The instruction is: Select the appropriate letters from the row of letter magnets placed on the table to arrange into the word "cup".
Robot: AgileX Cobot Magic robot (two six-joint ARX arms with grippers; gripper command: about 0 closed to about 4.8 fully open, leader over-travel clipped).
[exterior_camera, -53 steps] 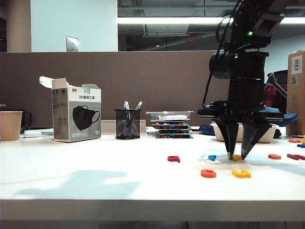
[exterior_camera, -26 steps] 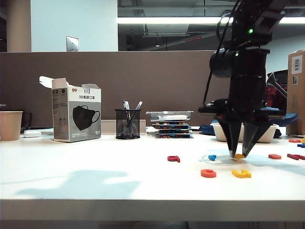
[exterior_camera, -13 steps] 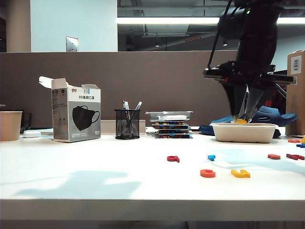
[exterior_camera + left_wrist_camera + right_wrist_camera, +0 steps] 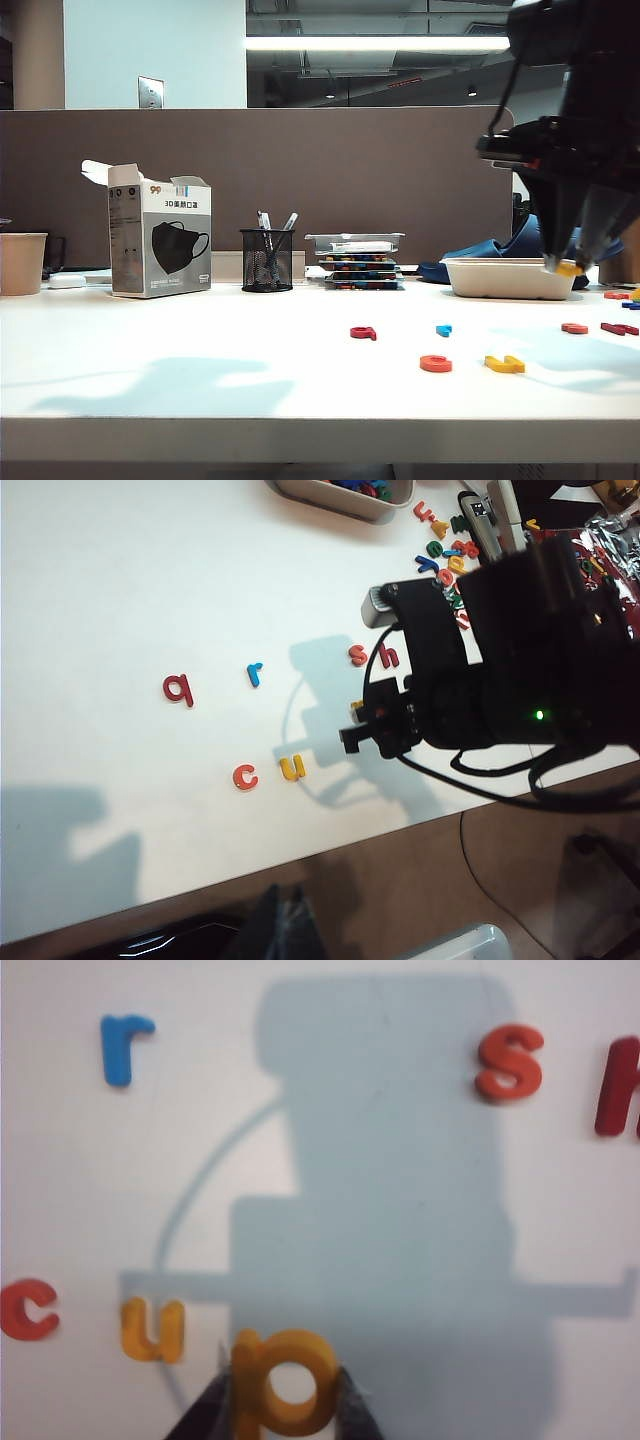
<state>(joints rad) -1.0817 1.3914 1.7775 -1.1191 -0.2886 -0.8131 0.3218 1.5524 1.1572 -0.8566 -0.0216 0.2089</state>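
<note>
My right gripper [image 4: 565, 268] hangs above the table [image 4: 200, 350] at the right, shut on a yellow "p" [image 4: 570, 269]. The right wrist view shows that "p" [image 4: 283, 1380] pinched between both fingers, my right gripper [image 4: 283, 1405] hovering just beside the yellow "u" [image 4: 153, 1329]. The orange-red "c" [image 4: 436, 363] and the "u" [image 4: 505, 364] lie side by side near the front edge. Behind them lie a dark red "q" [image 4: 364, 332] and a blue "r" [image 4: 444, 329]. My left gripper [image 4: 290, 920] hangs off the table's front edge, fingers together, holding nothing.
A red "s" [image 4: 574, 328] and a dark red "h" [image 4: 620, 328] lie at the right. A beige tray [image 4: 510, 277] stands behind them. A mask box [image 4: 160, 240], a mesh pen cup [image 4: 267, 260] and a paper cup [image 4: 22, 262] line the back left.
My right gripper has lifted the yellow "p" off the table from beside the blue "r" and carried it up and to the right. The left arm has not moved.
</note>
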